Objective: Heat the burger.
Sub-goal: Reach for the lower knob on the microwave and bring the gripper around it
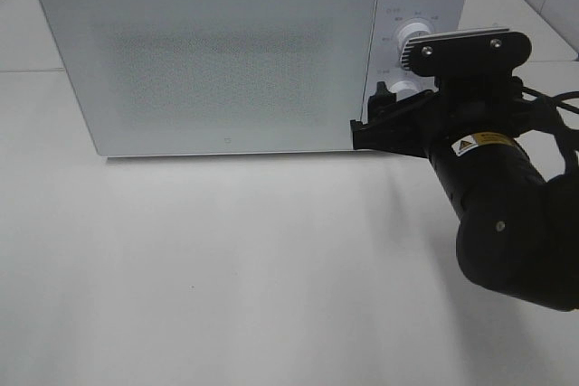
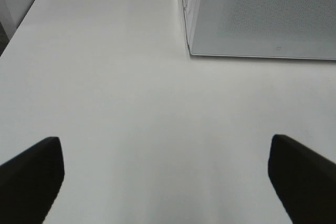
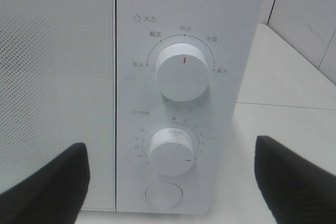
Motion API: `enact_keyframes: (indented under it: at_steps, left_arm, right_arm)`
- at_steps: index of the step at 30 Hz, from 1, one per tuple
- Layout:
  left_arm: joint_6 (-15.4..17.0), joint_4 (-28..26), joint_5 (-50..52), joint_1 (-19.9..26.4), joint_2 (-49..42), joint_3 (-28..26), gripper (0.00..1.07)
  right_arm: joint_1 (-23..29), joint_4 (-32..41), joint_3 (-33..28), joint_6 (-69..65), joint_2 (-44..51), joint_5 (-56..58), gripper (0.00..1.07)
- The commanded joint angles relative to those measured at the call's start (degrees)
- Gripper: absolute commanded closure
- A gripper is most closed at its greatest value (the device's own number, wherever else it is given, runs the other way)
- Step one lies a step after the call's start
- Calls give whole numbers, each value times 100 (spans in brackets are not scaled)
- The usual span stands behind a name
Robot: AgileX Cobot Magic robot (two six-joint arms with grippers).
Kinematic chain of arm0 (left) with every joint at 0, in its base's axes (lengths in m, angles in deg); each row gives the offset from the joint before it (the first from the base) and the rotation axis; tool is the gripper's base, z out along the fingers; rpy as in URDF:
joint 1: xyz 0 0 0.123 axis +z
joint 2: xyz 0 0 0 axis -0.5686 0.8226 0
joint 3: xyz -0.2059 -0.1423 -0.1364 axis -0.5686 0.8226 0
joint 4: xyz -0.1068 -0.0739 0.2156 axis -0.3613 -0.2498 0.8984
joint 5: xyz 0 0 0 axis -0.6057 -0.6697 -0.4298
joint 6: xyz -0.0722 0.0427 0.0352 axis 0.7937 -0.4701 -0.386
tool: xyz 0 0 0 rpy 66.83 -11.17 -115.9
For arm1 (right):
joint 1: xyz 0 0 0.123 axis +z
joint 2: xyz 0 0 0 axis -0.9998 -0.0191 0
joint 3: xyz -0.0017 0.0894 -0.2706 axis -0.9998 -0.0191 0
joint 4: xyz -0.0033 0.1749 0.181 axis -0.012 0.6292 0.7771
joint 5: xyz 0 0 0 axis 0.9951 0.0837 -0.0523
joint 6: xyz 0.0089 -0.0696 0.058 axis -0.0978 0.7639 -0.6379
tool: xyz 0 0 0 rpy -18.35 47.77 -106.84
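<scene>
The burger is out of view. The white microwave [image 1: 217, 51] stands at the back of the table with its door [image 1: 208, 61] shut. My right gripper [image 1: 371, 119] is open in front of the control panel, level with the lower knob. In the right wrist view the right gripper [image 3: 168, 179] has its fingers either side of the timer knob [image 3: 170, 151] without touching it. That knob's red mark is turned away from the 0. The power knob [image 3: 184, 72] sits above it. My left gripper [image 2: 165, 177] is open over bare table, holding nothing.
A round button [image 3: 164, 194] sits below the timer knob. The white table [image 1: 226, 268] stretches out in front of the microwave. The microwave's front corner [image 2: 191, 51] lies ahead of the left gripper. A tiled wall [image 3: 310, 9] rises behind the table at the right.
</scene>
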Motion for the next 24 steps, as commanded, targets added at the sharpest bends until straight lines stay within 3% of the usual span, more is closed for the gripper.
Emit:
enact_keyframes:
  at_steps: [1, 13, 24]
  left_arm:
    - [29, -17, 11, 23, -80, 0, 9]
    - [29, -17, 11, 23, -80, 0, 9]
    - [29, -17, 11, 23, -80, 0, 9]
  right_arm:
    - [0, 0, 183, -126, -183, -143, 31]
    - [-6, 0, 590, -378, -779, -218, 31]
    - [-401, -218, 596, -705, -859, -229, 31]
